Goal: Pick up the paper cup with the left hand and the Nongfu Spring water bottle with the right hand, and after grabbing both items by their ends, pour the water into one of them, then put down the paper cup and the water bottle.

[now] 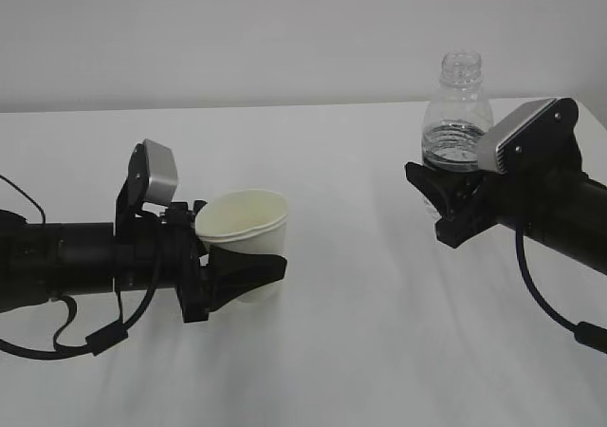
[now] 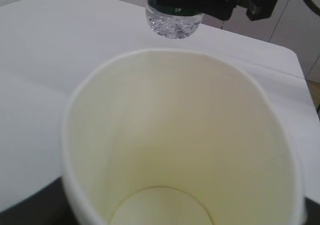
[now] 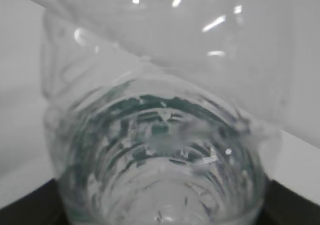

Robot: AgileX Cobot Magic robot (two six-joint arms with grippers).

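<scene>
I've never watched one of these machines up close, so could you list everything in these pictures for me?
paper cup: one, white with cream inside, empty, held on the left
water bottle: one, clear, dark green label, capless, upright, held on the right
water: clear, partway up inside the bottle
table: one, white, beneath both
left gripper: one, black, closed around the cup
right gripper: one, black, closed around the bottle's lower part

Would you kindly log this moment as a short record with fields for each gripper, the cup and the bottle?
left gripper: shut on the paper cup
right gripper: shut on the Nongfu Spring water bottle
cup: upright, inside looks dry and empty
bottle: upright, capless, water in lower part
table: white
</scene>
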